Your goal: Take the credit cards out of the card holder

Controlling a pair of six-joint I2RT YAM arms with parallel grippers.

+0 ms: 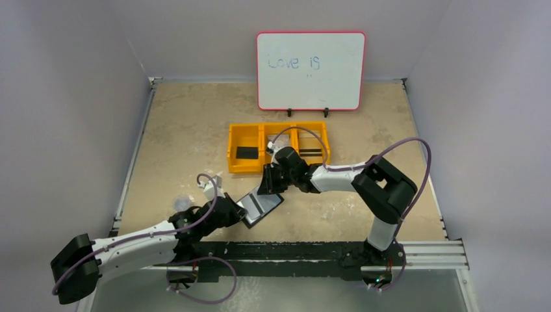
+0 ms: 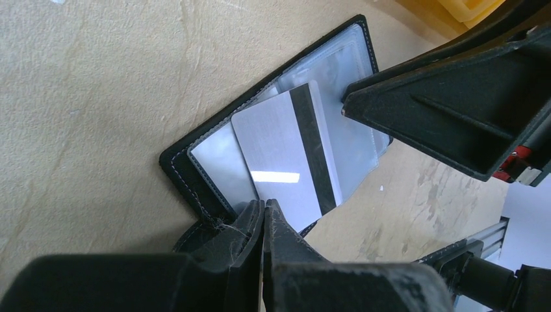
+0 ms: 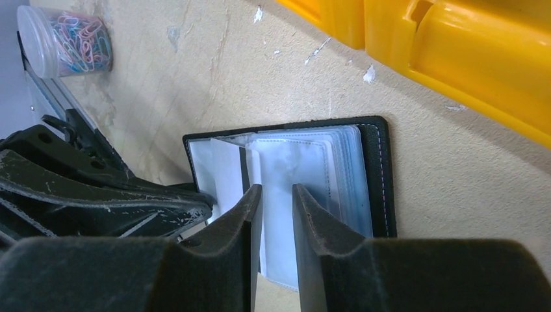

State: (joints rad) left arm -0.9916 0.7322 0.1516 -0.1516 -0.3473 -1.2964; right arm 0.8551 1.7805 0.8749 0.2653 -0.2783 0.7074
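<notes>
My left pincer [image 2: 263, 211], at the bottom centre of the left wrist view, is clamped shut on the lower corner of the card holder [image 2: 211, 159], pinning it open on the worktop [image 2: 84, 97]. Just above those tips lies a credit card [image 2: 282, 156], pale grey with a dark stripe, resting skew on the clear pockets. Its long axis, which the stripe follows, runs from the lower middle of that frame up towards the top, leaning slightly left. Past its upper right corner my right pincer [image 3: 276, 192] comes in from the right edge, its tip meeting the clear pocket leaf [image 3: 292, 162] just beside the card and not on it. In the right wrist view the jaws stand a narrow gap apart over that leaf, and I cannot make out anything caught between them. The striped card shows just left of my left-hand finger there. Since my left pincer is busy holding, I judge the right one to be the one to take the card, and it would need to shift left in its own frame to straddle the card's short end. Beyond the holder, at the upper right, sits the yellow tray [image 3: 455, 58].
</notes>
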